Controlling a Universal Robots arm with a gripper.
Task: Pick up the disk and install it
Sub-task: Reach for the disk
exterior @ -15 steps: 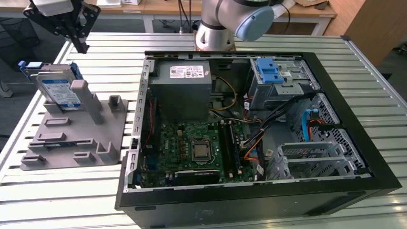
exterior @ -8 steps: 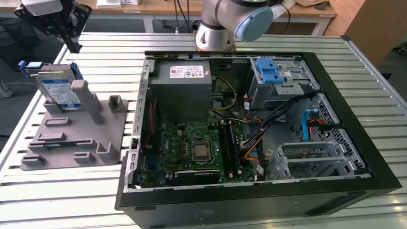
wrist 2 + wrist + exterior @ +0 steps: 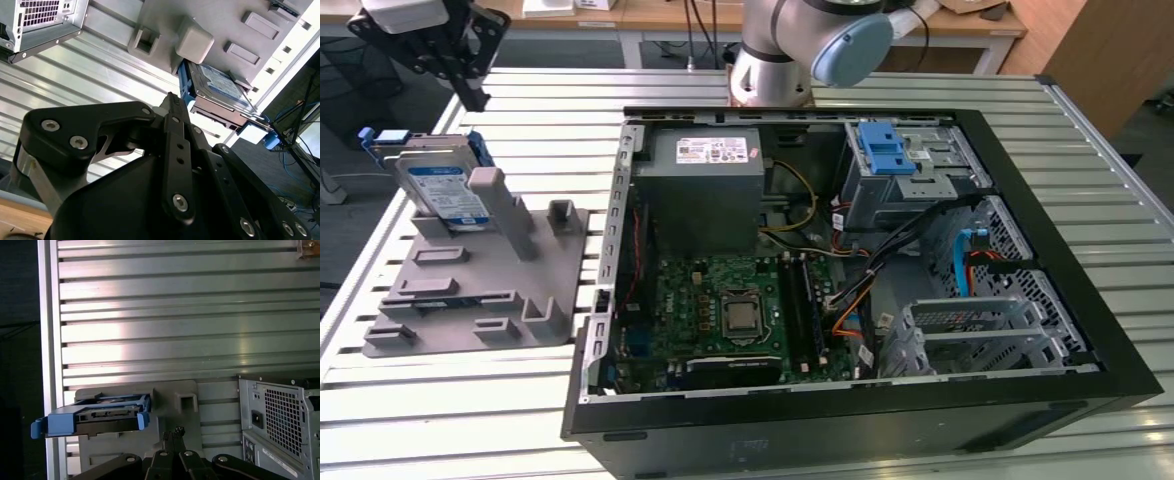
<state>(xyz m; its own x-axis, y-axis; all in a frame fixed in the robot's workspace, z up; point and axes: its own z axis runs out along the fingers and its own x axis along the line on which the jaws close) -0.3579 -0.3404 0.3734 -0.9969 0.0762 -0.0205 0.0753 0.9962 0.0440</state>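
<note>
End effector [image 3: 478, 98] hangs with fingers pinched together, empty, near the disk [image 3: 440, 188] but not touching it. Disk leans tilted in grey fixture [image 3: 480, 290] on table [image 3: 440, 400], on the exterior view's left of open computer case [image 3: 1067, 250].

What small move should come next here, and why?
Probably open the black gripper: it looks shut and hangs apart from the silver hard drive in its blue plastic frame, which stands ungrasped in the grey plastic holder.

Nothing reads clearly on the disk [image 3: 444, 192] label or the power supply [image 3: 707, 205] sticker
</note>
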